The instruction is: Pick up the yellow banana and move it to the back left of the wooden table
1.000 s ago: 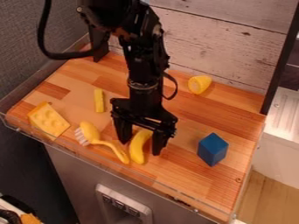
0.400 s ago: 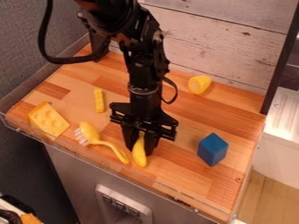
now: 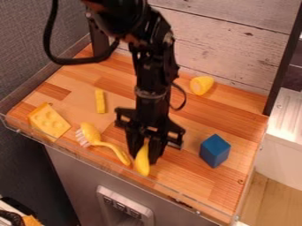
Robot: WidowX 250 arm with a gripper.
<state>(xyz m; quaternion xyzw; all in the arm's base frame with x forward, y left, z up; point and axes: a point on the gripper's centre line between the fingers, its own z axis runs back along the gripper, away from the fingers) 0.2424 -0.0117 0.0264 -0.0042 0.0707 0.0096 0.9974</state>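
My fingers (image 3: pixel 145 158), apart a second ago, now clamp the yellow banana (image 3: pixel 142 166) beside the brush (image 3: pixel 90 132), its grip established.

Curved yellow toy banana (image 3: pixel 142 164), far end hidden
Black two-finger gripper (image 3: pixel 144 160) covers it; top edge crops black jointed arm (image 3: pixel 152 59).

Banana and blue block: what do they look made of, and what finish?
Banana: likely moulded plastic, smooth; even yellow skin. Blue block: painted wood, foam or plastic, can't tell which; looks matte, with flat, plain faces.
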